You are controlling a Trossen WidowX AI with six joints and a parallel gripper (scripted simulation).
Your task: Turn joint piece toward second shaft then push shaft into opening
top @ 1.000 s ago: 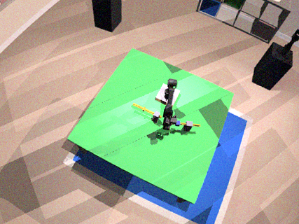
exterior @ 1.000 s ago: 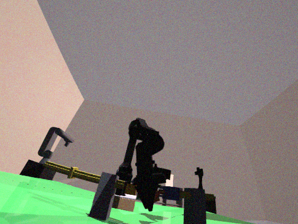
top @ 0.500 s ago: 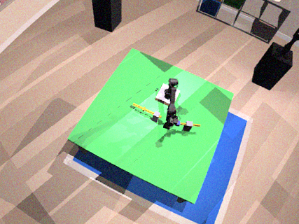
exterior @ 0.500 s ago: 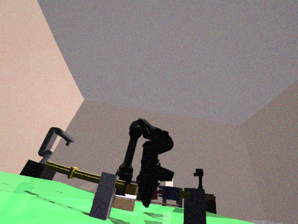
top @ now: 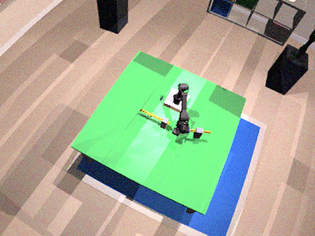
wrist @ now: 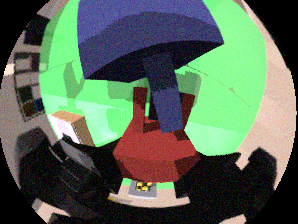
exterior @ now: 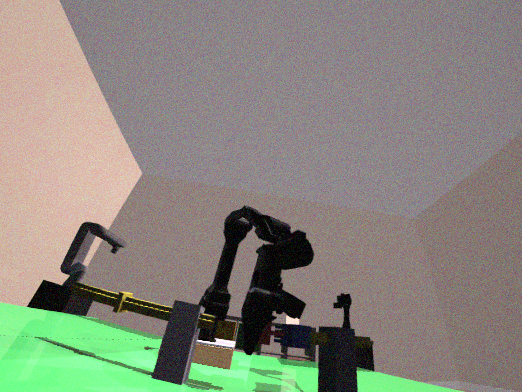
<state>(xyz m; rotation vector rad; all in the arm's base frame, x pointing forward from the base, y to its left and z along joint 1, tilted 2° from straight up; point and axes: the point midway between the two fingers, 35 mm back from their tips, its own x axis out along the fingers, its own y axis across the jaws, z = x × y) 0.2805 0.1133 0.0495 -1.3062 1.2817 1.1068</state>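
The red joint piece (wrist: 155, 156) (exterior: 266, 334) is hinged by a dark blue cross to the blue fork (wrist: 150, 25) (exterior: 298, 336) on the fixed shaft. That yellow shaft (top: 207, 132) passes through the right block (top: 197, 133) (exterior: 337, 360). My gripper (wrist: 152, 133) is shut on the joint piece, with black fingers on both sides. The second yellow shaft (top: 148, 113) (exterior: 100, 295), with a collar (exterior: 122, 302), runs through the left block (top: 164, 123) (exterior: 177, 345) (wrist: 134, 190). Its square yellow end (wrist: 144, 186) faces the joint piece's underside in the wrist view. The opening is hidden.
The arm's pale base plate (top: 171, 102) (exterior: 215, 356) (wrist: 74, 127) stands behind the blocks on the green table (top: 126, 145). Black pedestals (top: 112, 12) (top: 287, 70) and a shelf (top: 249, 19) stand away from the table.
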